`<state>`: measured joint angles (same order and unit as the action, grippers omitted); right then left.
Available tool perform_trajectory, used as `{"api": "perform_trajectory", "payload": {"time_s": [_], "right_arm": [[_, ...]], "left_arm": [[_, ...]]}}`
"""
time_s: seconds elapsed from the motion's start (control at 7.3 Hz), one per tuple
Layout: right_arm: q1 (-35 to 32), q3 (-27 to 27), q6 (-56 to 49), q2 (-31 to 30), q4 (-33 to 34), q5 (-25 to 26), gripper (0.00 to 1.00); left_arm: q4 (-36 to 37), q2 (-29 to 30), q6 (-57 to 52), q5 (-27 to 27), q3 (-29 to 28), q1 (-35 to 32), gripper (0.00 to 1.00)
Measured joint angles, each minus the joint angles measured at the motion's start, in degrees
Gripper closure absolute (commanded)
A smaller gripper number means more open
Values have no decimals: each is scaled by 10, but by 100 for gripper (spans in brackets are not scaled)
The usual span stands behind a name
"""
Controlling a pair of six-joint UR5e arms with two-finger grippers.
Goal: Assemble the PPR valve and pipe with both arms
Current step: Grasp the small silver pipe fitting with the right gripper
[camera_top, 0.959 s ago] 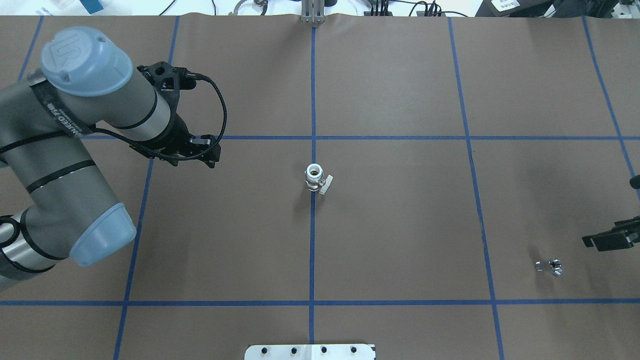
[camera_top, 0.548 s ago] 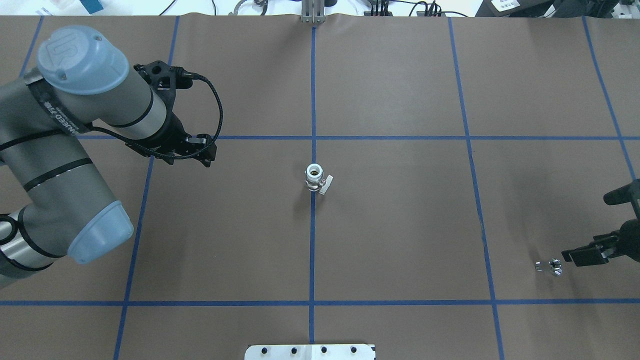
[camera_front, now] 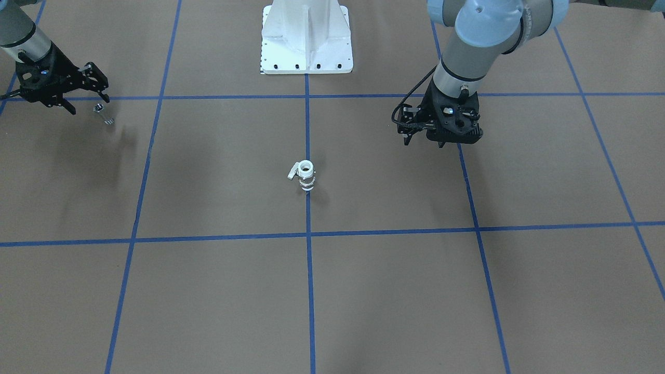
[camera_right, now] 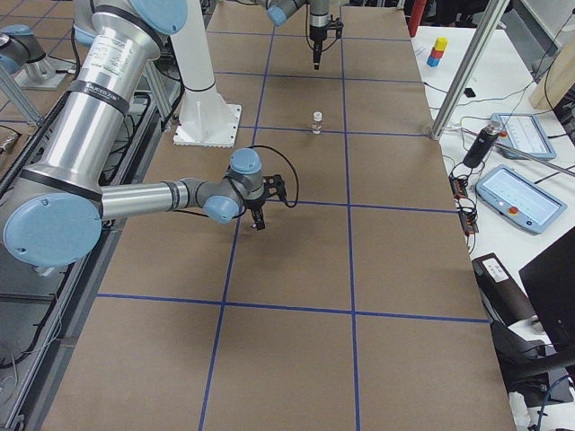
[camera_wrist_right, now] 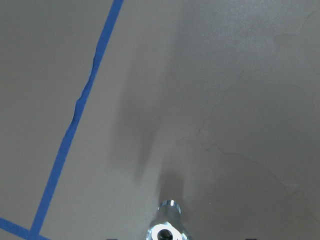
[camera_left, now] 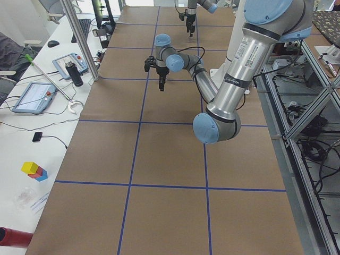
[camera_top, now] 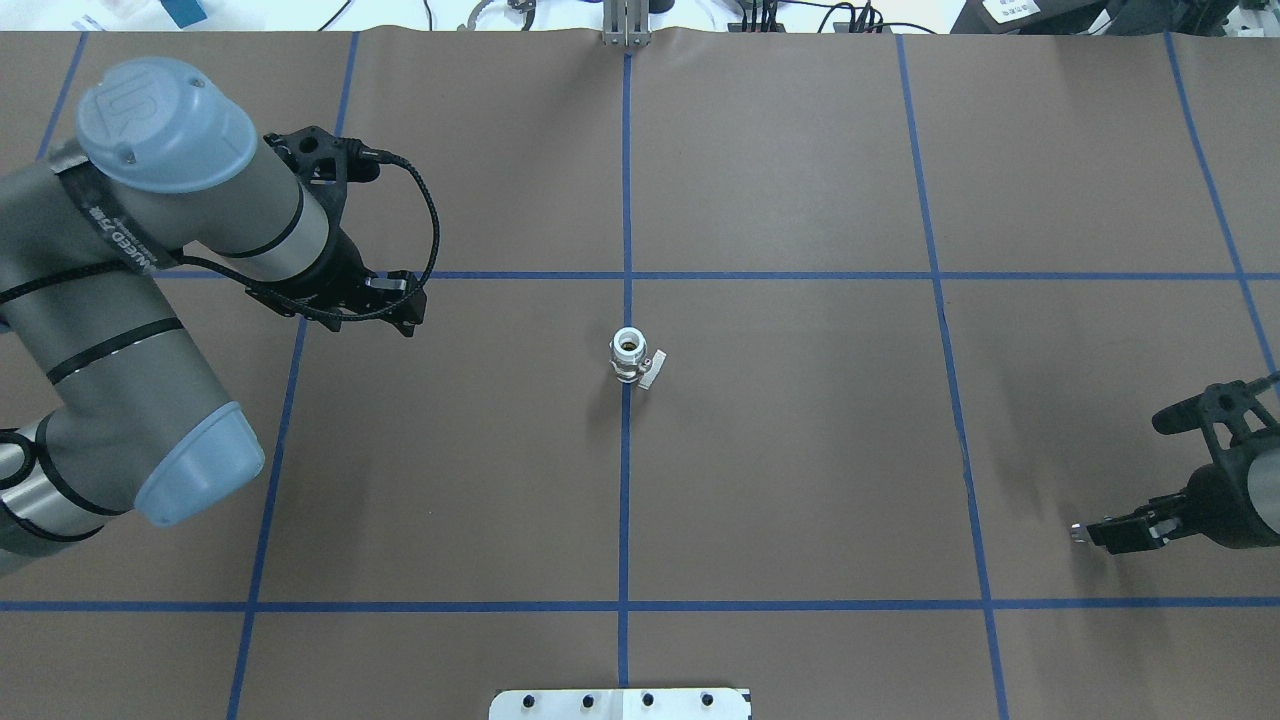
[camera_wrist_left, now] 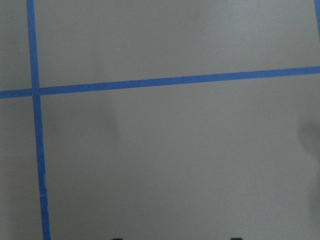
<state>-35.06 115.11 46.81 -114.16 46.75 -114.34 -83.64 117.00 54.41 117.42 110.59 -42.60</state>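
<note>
The right gripper point(camera_top: 1105, 535) is hovering low over the near right part of the table point(camera_top: 800, 480), close to the robot's side, and its jaws are standing apart with nothing between them. The pipe point(camera_front: 104, 114) is lying on the brown paper directly beneath it. In the overhead view the gripper is covering nearly all of the pipe, and only a silver tip is peeking out past the gripper. In the right wrist view the pipe point(camera_wrist_right: 165, 227) is sitting at the bottom centre, in line with the gap between the jaws. It is showing as a short, shiny silver cylinder with a ridged collar and a dark round bore turned toward the camera, and it is throwing a soft shadow across the paper.

Farther out, at the middle of the table, the PPR valve point(camera_top: 630, 360) is standing upright on the central line of blue tape point(camera_top: 624, 500). Its white open end is facing up, bright metal bands are ringing its middle, and a small white lever is sticking out to the robot's right.

Farther still and well off to the left, the left gripper point(camera_top: 395, 305) is hanging above bare paper near a tape crossing. Its jaws are also standing apart and carrying nothing.
</note>
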Motion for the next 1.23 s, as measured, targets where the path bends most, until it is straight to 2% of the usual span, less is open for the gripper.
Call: {"api": "perform_trajectory", "payload": {"time_s": [0.41, 0.82, 1.23], "right_arm": [[11, 0, 0, 5, 13, 4, 28], [23, -3, 0, 6, 13, 4, 33], [30, -5, 0, 6, 14, 7, 52]], "left_arm": [[0, -1, 1, -1, 0, 1, 22], [-1, -2, 1, -1, -1, 1, 22], [-3, -2, 1, -1, -3, 1, 22]]}}
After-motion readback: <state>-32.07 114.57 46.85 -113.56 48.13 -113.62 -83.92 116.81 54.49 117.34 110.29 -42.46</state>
